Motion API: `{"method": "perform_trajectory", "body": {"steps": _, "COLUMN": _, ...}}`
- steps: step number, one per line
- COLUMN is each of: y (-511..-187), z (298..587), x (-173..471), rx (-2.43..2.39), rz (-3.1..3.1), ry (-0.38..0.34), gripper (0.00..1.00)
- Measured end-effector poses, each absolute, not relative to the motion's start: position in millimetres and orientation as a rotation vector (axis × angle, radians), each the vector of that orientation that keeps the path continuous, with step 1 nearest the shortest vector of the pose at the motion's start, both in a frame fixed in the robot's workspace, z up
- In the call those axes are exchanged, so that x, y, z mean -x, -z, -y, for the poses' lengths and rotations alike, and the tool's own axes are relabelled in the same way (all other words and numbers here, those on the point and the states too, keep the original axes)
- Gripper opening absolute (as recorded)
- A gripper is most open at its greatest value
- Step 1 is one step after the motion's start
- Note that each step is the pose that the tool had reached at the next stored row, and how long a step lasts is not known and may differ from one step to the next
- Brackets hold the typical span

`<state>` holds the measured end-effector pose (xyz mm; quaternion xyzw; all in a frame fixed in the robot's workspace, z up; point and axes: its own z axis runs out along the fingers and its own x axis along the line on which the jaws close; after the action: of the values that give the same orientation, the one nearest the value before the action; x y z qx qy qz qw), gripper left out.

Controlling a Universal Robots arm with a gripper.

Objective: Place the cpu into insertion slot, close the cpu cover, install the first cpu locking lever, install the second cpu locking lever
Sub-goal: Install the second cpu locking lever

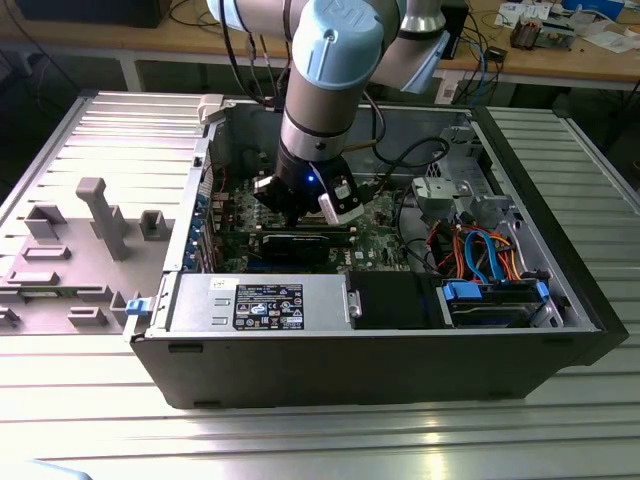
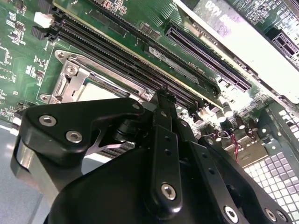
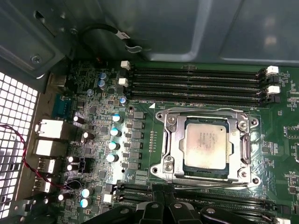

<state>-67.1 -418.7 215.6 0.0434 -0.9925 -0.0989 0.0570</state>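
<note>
Inside the open computer case [image 1: 560, 290], the arm [image 1: 325, 90] is seen reaching down from above, with the gripper [image 1: 300, 215] held low over the green motherboard [image 1: 375, 235], near the exterior view's left half of the board. Its fingers are pressed together; nothing is seen pinched in them. In the second wrist view the black gripper [image 2: 164, 95] body is seen just above the board, its tip beside the long black memory slots [image 2: 117, 51].

The cpu [image 3: 207, 145] is shown in the first wrist view seated flat in the insertion slot [image 3: 174, 154], its dull silver top facing up. The cpu cover [image 3: 206, 176] is laid down around the chip as a metal frame, with the chip showing through its square opening. A thin wire lever [image 3: 205, 111] is seen running along the frame's edge on the side toward the 4 memory slots [image 3: 196, 86]; whether it is latched cannot be told.

In the second wrist view part of the socket's metal rim [image 2: 70, 77] is seen past the gripper. Blue and orange cables [image 1: 485, 250] lie on the exterior view's right of the case, and a labelled power supply [image 1: 260, 300] sits along the near side.
</note>
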Motion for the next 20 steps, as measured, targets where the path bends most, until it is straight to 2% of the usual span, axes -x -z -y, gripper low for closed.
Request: {"method": "perform_trajectory", "body": {"steps": 20, "y": -204.0, "z": 418.6, "x": 70.9, "rx": -0.13, "rz": 3.008, "ry": 0.333, "gripper": 0.11}}
